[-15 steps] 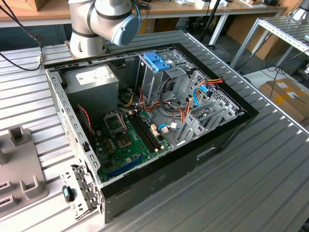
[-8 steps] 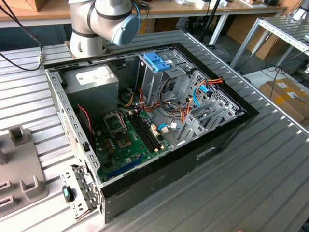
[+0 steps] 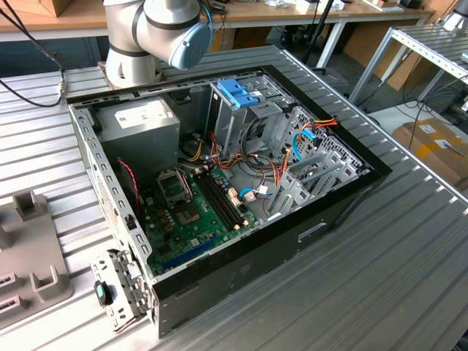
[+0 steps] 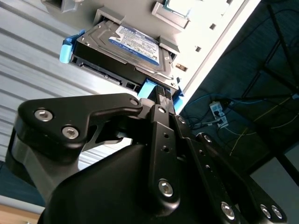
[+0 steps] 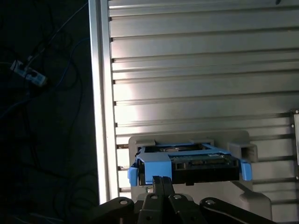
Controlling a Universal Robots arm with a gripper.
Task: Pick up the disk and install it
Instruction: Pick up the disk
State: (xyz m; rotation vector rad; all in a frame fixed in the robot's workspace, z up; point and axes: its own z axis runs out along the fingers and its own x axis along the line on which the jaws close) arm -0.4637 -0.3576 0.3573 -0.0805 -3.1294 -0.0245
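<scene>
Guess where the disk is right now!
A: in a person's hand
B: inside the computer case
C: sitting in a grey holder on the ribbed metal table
C: in the first wrist view the disk, framed by its blue rail, rests in a pale grey holder on the ribbed table.

Exterior view evenly lit; glare streaks the table [image 5: 187, 112] (first wrist view), surroundings seemingly underexposed.

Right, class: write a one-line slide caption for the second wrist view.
Gripper at the blue-railed disk, resting in its grey holder on the table.
</scene>
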